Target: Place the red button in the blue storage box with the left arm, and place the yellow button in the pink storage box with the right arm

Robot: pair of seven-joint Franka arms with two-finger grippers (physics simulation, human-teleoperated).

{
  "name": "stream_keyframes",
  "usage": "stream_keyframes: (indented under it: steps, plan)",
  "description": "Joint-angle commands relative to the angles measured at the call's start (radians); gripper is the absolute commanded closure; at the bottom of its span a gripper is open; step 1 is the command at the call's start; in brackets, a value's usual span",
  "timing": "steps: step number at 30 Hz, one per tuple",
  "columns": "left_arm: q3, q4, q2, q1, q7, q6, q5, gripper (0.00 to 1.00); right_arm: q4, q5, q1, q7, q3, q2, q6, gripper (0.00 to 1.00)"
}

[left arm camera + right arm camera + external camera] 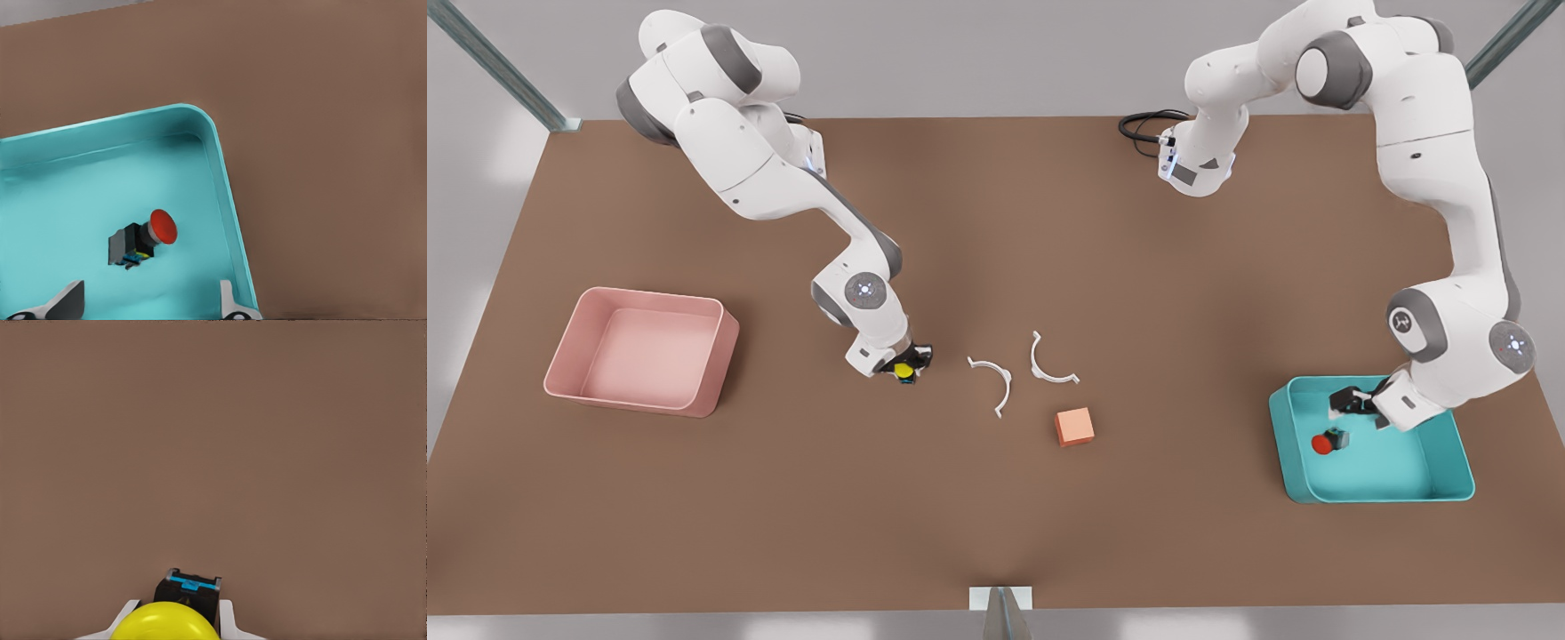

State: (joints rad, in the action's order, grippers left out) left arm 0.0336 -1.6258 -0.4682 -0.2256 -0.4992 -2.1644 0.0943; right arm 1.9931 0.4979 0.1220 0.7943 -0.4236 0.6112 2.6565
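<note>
The right gripper (907, 366) is closed on the yellow button (904, 370), near the table's middle. The pink storage box (713, 348) lies toward the front view's left. The left gripper (1352, 404) is spread open above the red button (1328, 441), which is lying inside the blue storage box (1449, 484).

The table (996, 231) is a matt, even brown sheet. The blue storage box (1449, 480) and pink storage box (569, 356) look like smooth, softly shiny plastic. The red button (162, 227) and yellow button (165, 623) have glossy caps. The arms' shells (729, 151) are smooth white plastic.
</note>
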Motion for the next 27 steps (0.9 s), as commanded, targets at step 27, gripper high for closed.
stream_keyframes:
  steps: [27]
  plan:
    - [-0.116, 0.208, 0.269, 0.466, 0.582, 0.532, -0.148, 0.0, 0.049, -0.479, -0.176, -1.291, 0.532, -0.386, -0.248, 0.49]
